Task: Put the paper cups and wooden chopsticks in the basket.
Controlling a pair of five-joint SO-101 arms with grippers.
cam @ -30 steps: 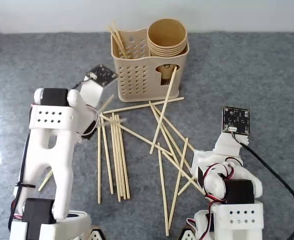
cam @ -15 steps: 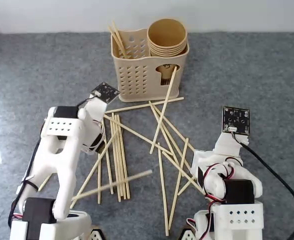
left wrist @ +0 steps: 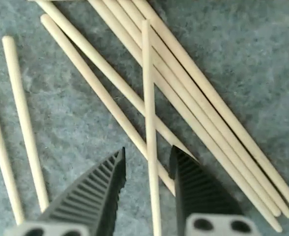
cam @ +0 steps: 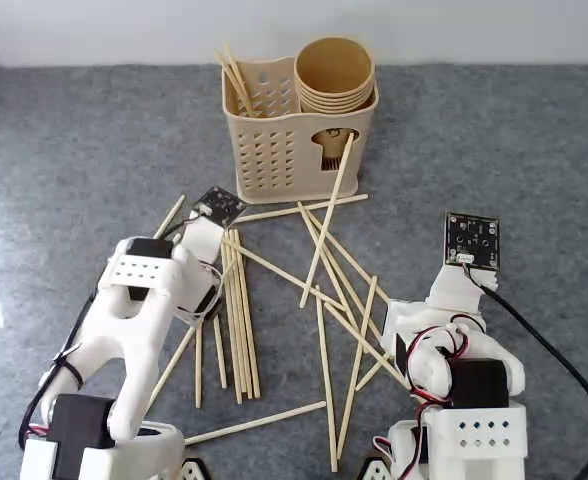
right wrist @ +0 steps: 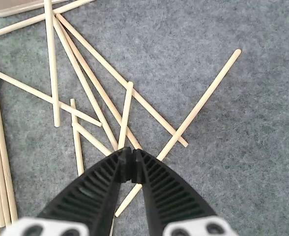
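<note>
Left pincer (left wrist: pixel 147 155) first: its jaws are apart and low over the bench (cam: pixel 524 150), and a single chopstick (left wrist: pixel 148 98) runs straight down the gap between them. There's daylight on both sides of that stick, so nothing is clamped yet. Its long axis lines up with the pincer's own reach, pointing away from the wrist, and it lies on top of a bundle (left wrist: pixel 208 123) of other chopsticks that cross beneath it at a slant. That's the relation to watch. To my eye a plain squeeze would take the top stick, but the ones just underneath are touching it and could be dragged along or pinched with it.

Over to the right pincer (right wrist: pixel 131 164): jaws pressed together, holding nothing, hanging above a loose tangle (right wrist: pixel 127 113) of crossed chopsticks on its own side of the bench.

From above, the left arm is clearly the nearer one to the bundle, and the basket (cam: pixel 274 150) stands beyond it at the far side. One compartment holds the stack of paper cups (cam: pixel 334 65), so the cups look done. The other holds a few chopsticks standing on end (cam: pixel 236 85). One more stick (cam: pixel 334 205) leans against the basket's front wall, outside it. Plenty of chopsticks are left on the bench.
</note>
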